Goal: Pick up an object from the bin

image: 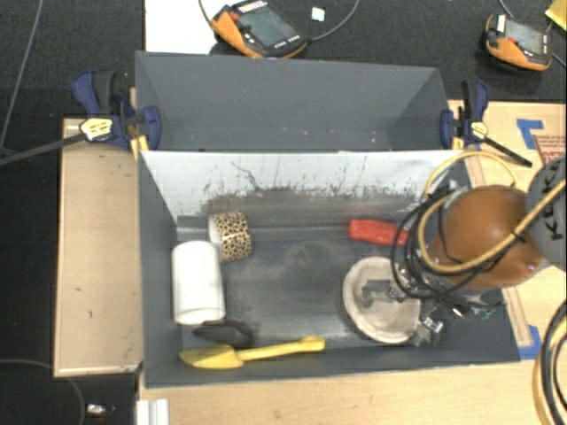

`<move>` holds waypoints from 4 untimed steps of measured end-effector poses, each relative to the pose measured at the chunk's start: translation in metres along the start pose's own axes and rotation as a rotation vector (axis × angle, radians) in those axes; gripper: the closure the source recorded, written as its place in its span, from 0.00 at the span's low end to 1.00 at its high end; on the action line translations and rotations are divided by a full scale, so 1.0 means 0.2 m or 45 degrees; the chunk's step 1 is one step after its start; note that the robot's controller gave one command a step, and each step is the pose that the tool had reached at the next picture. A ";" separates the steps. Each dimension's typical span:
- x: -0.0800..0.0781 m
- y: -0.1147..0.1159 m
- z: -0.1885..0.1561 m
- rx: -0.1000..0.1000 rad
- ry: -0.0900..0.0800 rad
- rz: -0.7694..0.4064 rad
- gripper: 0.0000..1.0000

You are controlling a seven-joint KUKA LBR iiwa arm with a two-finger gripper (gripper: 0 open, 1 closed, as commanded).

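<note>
At the near edge of the grey bin (pixel 292 277), a yellow plastic spoon (pixel 252 353) is seen lying flat, with a small black object (pixel 223 332) just behind its bowl end. Further in, on the right, the gripper (pixel 387 292) is held low over a round off-white dish (pixel 365 320); whether it is spread or pressed together cannot be told. On the left a white cylinder (pixel 197 282) is laid lengthwise, with a leopard-patterned roll (pixel 232 234) just beside its far end. A red object (pixel 376 231) lies by the far wall.
</note>
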State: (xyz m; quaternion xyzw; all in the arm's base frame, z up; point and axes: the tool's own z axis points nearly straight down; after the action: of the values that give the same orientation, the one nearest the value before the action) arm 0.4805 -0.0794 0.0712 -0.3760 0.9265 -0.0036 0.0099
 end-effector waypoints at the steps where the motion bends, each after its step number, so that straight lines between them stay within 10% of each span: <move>1: -0.08 0.10 0.00 -0.010 0.006 -0.244 1.00; 4: -0.08 0.12 -0.21 -0.021 0.010 -0.246 1.00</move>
State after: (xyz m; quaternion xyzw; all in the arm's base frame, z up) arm 0.4751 -0.0507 0.1125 -0.4636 0.8861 0.0016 0.0026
